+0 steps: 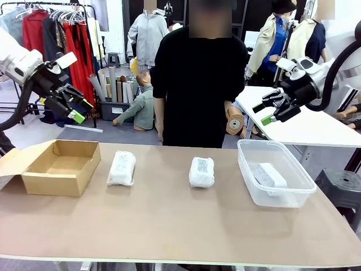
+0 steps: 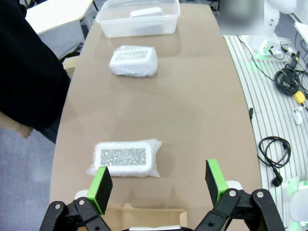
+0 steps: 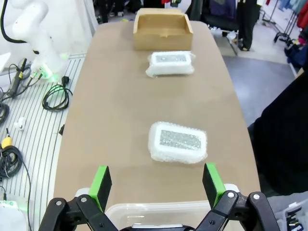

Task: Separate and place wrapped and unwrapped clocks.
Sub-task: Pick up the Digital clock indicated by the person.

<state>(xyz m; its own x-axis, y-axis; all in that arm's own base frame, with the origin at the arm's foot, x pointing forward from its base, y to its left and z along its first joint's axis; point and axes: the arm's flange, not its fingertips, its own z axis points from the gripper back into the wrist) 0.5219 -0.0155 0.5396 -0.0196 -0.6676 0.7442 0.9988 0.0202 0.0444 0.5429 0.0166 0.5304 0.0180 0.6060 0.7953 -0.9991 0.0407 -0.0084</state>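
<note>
Two bubble-wrapped clocks lie on the brown table: one (image 1: 122, 167) left of centre, one (image 1: 201, 171) at centre. From the left wrist they appear as a near clock (image 2: 125, 158) and a far clock (image 2: 134, 60); from the right wrist, as a near clock (image 3: 178, 141) and a far clock (image 3: 170, 63). A bare white clock (image 1: 269, 175) lies inside the clear tub (image 1: 251, 186). My left gripper (image 1: 79, 110) hangs open, high above the table's left end. My right gripper (image 1: 263, 113) hangs open, high at the right. Both hold nothing.
An open brown cardboard box (image 1: 35, 184) sits at the table's left end. A person in black (image 1: 197, 79) stands at the far edge. A white table (image 1: 316, 127) stands behind at right. Cables (image 2: 274, 154) lie on the ribbed platform beside the table.
</note>
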